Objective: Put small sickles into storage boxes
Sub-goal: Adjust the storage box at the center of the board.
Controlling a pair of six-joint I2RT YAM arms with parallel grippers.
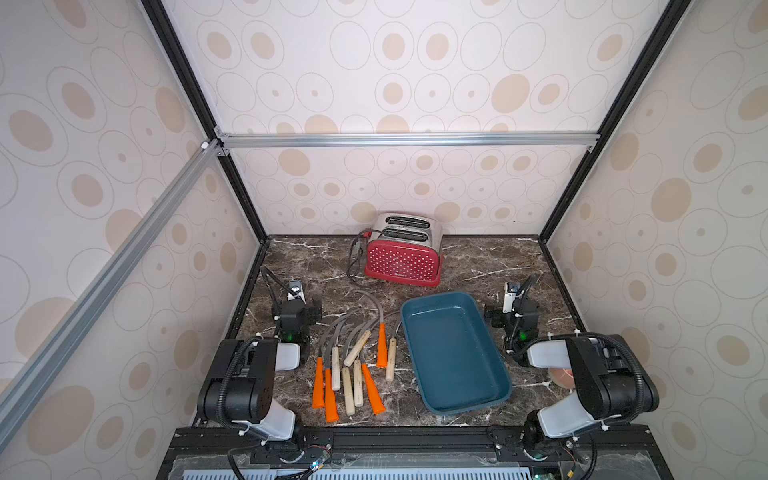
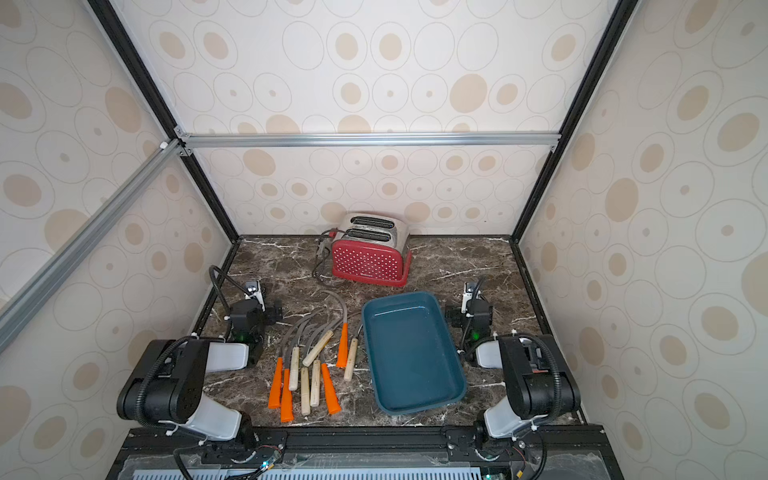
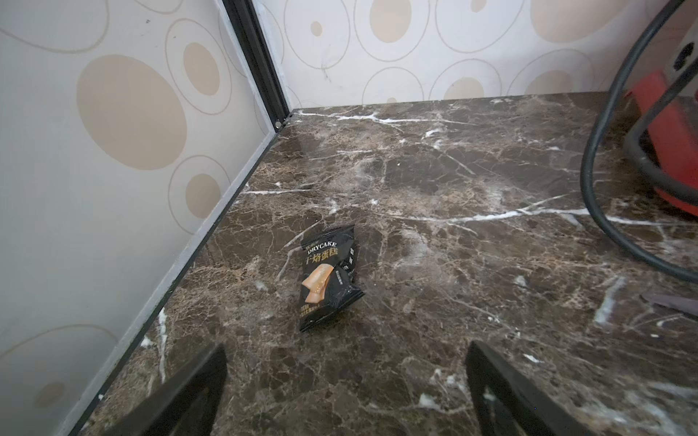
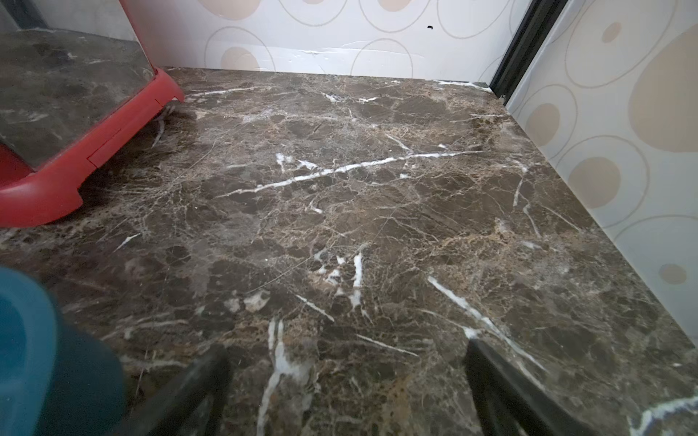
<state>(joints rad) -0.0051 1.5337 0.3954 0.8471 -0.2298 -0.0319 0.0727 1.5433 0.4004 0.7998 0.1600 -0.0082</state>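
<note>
Nine or so small sickles [image 1: 358, 348] with curved grey blades and orange or pale wooden handles lie bunched on the dark marble worktop [image 1: 478, 266]. They are just beside the shallow teal-blue rectangular storage tray [image 1: 453, 353], which is empty, so each carry should be short. The arms sit folded back on either side, likely to keep the pile clear. The left fingers [image 3: 196, 381] are spread with nothing between them, and the right fingers [image 4: 502, 377] likewise.

Most sickles run front to back, roughly along the tray's long side. Their handles point toward the robot and their blades hook away toward the red dotted toaster [image 1: 402, 262] (one wooden handle lies slantwise across the others). The near handle ends look like the easiest grip.
</note>
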